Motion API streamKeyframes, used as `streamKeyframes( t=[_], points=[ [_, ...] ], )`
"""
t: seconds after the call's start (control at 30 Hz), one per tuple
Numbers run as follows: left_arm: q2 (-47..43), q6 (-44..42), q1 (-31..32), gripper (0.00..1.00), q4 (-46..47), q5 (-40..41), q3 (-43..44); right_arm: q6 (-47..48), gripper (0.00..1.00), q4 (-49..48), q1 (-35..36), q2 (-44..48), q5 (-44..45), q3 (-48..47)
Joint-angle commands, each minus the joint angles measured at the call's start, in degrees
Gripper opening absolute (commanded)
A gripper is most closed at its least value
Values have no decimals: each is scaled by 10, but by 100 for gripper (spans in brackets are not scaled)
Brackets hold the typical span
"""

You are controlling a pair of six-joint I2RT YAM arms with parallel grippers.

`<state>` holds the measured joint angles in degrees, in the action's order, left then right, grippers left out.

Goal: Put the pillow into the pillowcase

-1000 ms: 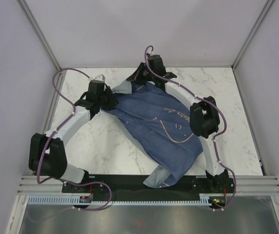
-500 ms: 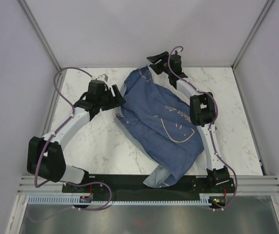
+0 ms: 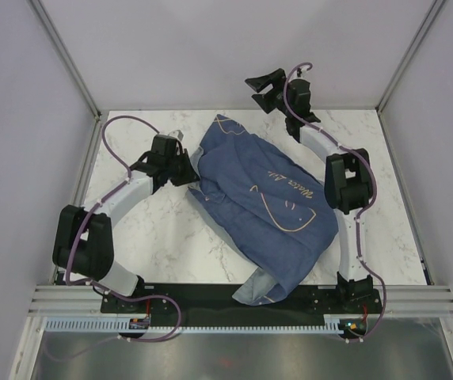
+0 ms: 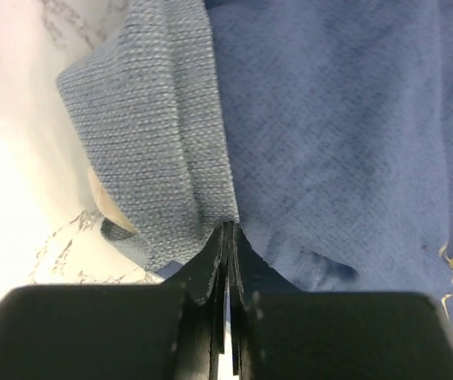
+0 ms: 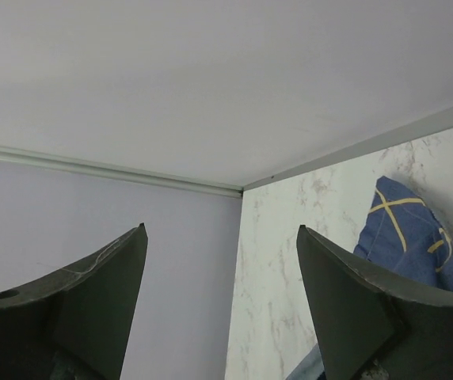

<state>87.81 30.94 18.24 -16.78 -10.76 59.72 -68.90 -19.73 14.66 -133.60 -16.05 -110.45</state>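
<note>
While pillowcase point(image 3: 270, 214) was laid slantwise on table point(image 3: 159, 237), long axis was run from near-right to far-left. Left gripper point(image 3: 188, 168) was clamped on pale hem point(image 4: 155, 158) at left side, nearer arm. Cream sliver beneath, likely pillow point(image 4: 104, 207), otherwise hidden. Right gripper point(image 3: 262, 85) was spread wide, empty, above far edge.

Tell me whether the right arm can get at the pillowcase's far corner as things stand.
Probably yes. The right gripper hangs open in the air just beyond the far corner of the pillowcase, with nothing between them. The left gripper is shut on the fabric's left edge, clear of that path.
</note>
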Motion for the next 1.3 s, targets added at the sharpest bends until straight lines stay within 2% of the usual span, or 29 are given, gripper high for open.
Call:
streamKeyframes(
  t=[0.0,0.13,0.23,0.37,0.47,0.5,0.53,0.6,0.67,0.73,0.77,0.8,0.87,0.9,0.97,1.03,1.1,1.17,1.27],
  points=[
    [9,-10,-2,2,-12,44,16,32,84,-42,-7,78,-20,34],
    [0,-24,-25,2,-40,65,49,67,84,-1,-7,124,-44,58],
    [-13,-43,-69,2,-69,80,86,94,83,34,-8,163,-57,87],
    [5,-60,-180,2,-108,86,180,121,83,54,-7,233,-68,152],
    [74,-81,-229,2,-138,152,291,151,83,96,-7,281,-78,204],
    [125,-89,-234,2,-158,166,366,164,83,114,-7,294,-75,218],
    [155,-104,-238,2,-183,220,405,178,84,150,-7,308,-72,242],
    [200,-110,-246,4,-245,272,504,221,84,194,-7,351,-51,265],
    [242,-103,-250,14,-319,229,564,252,85,250,-6,391,-22,305],
    [199,-96,-233,39,-304,150,516,287,85,295,-6,414,-2,329],
    [172,-95,-200,57,-283,134,474,294,86,304,-7,435,14,355],
    [147,-89,-186,61,-246,127,385,299,86,307,-7,446,19,370],
    [70,-65,-116,71,-193,110,289,297,86,310,-8,473,23,407],
    [48,-43,-103,72,-143,95,206,296,86,309,-8,481,20,417],
    [-29,-21,-82,75,-104,88,95,296,86,311,-8,499,10,439],
    [-87,3,-79,81,-60,103,34,297,86,311,-8,518,6,458],
    [-165,17,-78,96,-31,106,-49,296,86,310,-8,531,1,472],
    [-202,21,-77,100,0,110,-110,297,86,309,-8,549,0,489],
    [-213,25,-77,99,14,82,-138,298,86,310,-8,563,0,504]
  ],
)
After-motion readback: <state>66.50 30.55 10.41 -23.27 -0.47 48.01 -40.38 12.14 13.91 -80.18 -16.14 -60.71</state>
